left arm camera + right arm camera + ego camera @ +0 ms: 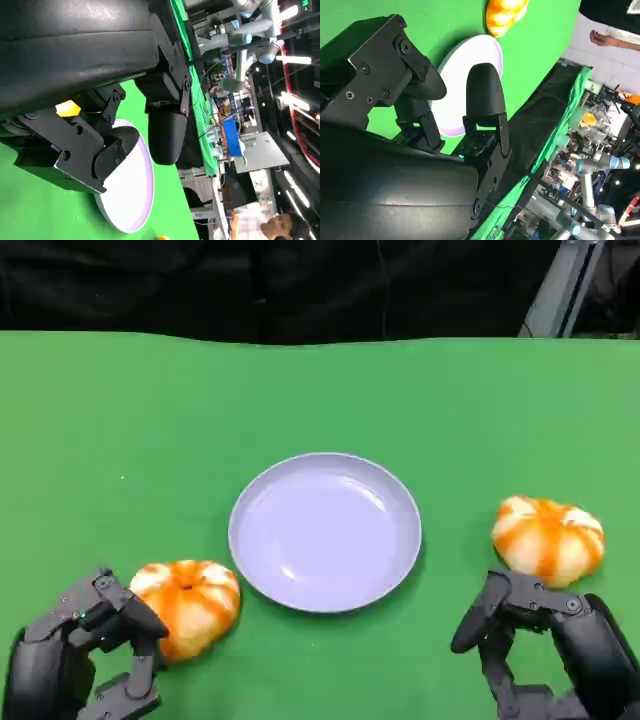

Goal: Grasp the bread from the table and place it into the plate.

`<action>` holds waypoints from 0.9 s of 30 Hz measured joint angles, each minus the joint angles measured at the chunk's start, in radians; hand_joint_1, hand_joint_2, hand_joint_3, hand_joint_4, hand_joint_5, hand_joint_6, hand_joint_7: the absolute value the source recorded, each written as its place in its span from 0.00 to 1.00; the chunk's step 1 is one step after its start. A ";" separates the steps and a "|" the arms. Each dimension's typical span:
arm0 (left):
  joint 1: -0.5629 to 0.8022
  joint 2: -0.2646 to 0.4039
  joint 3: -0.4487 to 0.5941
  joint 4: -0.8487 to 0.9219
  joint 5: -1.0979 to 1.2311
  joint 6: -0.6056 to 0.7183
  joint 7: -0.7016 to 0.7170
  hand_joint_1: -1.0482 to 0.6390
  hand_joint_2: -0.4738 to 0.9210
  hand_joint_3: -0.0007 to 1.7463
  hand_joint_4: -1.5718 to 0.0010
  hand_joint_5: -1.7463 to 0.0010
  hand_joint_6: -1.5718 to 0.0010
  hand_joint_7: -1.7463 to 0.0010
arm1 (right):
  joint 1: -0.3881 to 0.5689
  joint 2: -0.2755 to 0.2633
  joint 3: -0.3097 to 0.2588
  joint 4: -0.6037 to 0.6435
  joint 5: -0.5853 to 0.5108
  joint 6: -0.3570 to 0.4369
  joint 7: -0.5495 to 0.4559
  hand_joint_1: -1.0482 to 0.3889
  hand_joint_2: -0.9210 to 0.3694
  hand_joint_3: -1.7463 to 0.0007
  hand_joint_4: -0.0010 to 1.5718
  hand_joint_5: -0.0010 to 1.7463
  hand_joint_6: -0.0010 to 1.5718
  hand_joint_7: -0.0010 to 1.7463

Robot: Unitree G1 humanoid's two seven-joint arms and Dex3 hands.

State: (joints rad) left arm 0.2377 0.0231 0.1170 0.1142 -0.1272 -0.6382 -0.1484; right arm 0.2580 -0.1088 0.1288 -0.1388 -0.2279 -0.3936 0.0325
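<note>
A pale lavender plate (325,530) lies in the middle of the green table. Two orange-and-white bread rolls lie on the cloth: one (190,605) left of the plate, one (548,537) right of it. My left hand (85,660) is at the lower left with fingers nearly closed beside the left roll, holding nothing. My right hand (550,650) hovers just in front of the right roll, fingers apart and empty. The left wrist view shows my left hand (100,130) before the plate (130,195). In the right wrist view my right hand (435,110) is before the plate (465,75) and a roll (505,15).
The green cloth (130,420) ends at a dark backdrop at the far edge. A grey metal frame (560,290) stands at the back right. A person's hand (602,39) appears beyond the table in the right wrist view, and robot arms stand in the background (250,40).
</note>
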 measured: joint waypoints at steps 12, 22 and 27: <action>0.000 0.000 0.000 -0.001 -0.001 0.001 0.000 0.66 0.71 0.67 0.46 0.02 0.50 0.13 | 0.000 0.000 0.000 0.000 0.000 0.000 0.000 0.81 0.47 0.17 0.53 0.93 0.51 0.76; 0.000 0.000 0.002 0.001 0.009 -0.007 0.002 0.66 0.69 0.65 0.50 0.19 0.50 0.35 | 0.000 0.000 0.000 0.000 0.000 0.001 0.000 0.81 0.47 0.17 0.53 0.92 0.50 0.76; -0.004 0.015 0.016 0.007 0.237 -0.032 0.101 0.48 0.96 0.08 0.69 0.70 0.71 0.93 | 0.000 0.000 0.000 0.000 0.001 0.001 0.000 0.81 0.47 0.17 0.53 0.93 0.51 0.76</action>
State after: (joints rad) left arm 0.2342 0.0376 0.1327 0.1216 0.1095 -0.6701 -0.0476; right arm 0.2580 -0.1085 0.1293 -0.1388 -0.2271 -0.3928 0.0326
